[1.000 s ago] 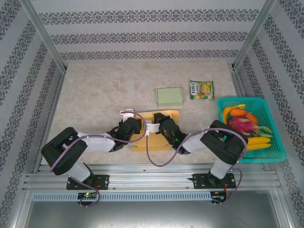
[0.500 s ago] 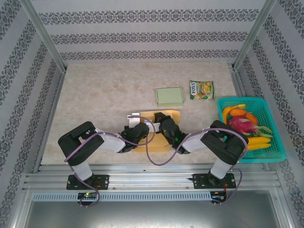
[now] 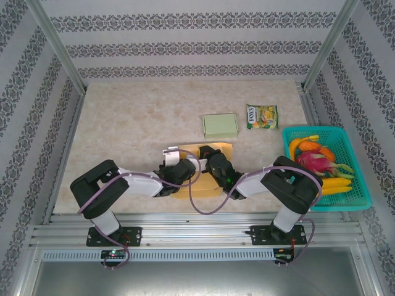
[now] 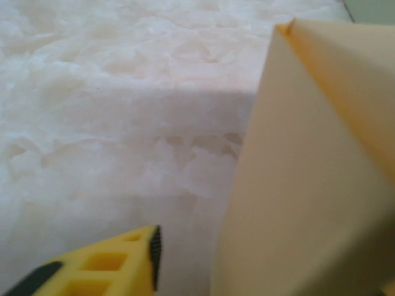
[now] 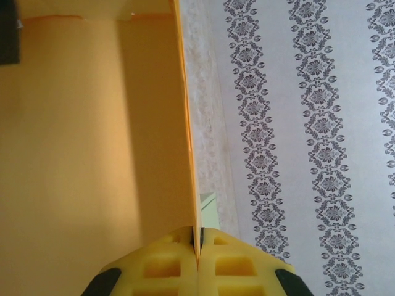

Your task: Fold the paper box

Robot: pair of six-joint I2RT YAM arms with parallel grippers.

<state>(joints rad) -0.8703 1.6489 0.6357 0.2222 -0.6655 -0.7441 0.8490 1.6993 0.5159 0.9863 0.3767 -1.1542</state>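
Note:
The yellow paper box [image 3: 203, 185] lies near the table's front edge, between my two grippers. My left gripper [image 3: 185, 172] is at its left side. In the left wrist view one yellow finger [image 4: 123, 265] stands apart from a raised box panel [image 4: 308, 185], with bare table between them; the other finger is hidden behind that panel. My right gripper [image 3: 208, 154] points left, along the box's back wall. It is shut on the thin edge of an upright box wall [image 5: 185, 123], which is pinched between its pads [image 5: 197, 237].
A flat green box [image 3: 220, 125] and a snack packet [image 3: 262, 116] lie farther back. A teal basket [image 3: 355, 200] of fruit stands at the right. Patterned walls and metal posts close in the table.
My left gripper has shifted right, closer against the box's left side, and its arm has swung inward. The right gripper has kept its pinch in place.

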